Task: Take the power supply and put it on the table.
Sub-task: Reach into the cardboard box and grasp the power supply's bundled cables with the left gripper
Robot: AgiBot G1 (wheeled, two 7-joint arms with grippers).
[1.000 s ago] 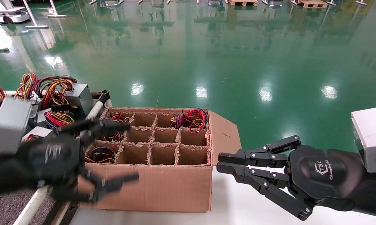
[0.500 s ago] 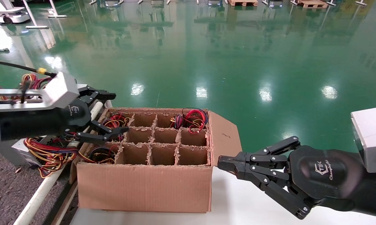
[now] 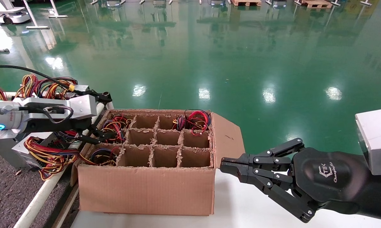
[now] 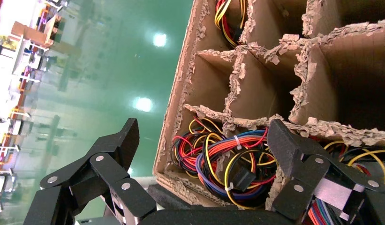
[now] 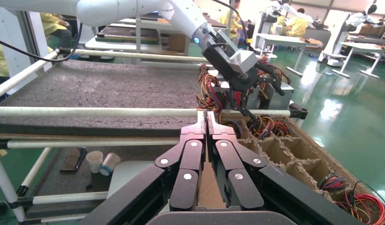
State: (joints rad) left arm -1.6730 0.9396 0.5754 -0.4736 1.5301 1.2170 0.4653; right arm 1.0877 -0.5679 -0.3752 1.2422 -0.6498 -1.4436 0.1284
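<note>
The left gripper (image 3: pixel 103 118) hangs over the far-left corner cell of the cardboard box (image 3: pixel 146 190), at about 9 o'clock in the head view, its jaws spread wide with nothing between them. In the left wrist view the two fingers (image 4: pixel 293 154) straddle a coil of red, yellow, blue and black wires (image 4: pixel 228 164) lying in that cell; this is the wire bundle of a power supply whose metal body is hidden below, so its long axis cannot be told. The head view shows only a tangle there (image 3: pixel 114 125).

Other power supplies (image 3: pixel 22 148) lie on the dark speckled table (image 3: pixel 3 196) at 8 o'clock, wires spilling toward the white tube rail (image 3: pixel 41 193).

The right gripper (image 3: pixel 223 167) is parked at 4 o'clock over the white tabletop (image 3: pixel 241 209), beside the box's right wall, jaws pressed together and empty. The right wrist view alone shows the table's wide bare surface (image 5: pixel 101 91).
</note>
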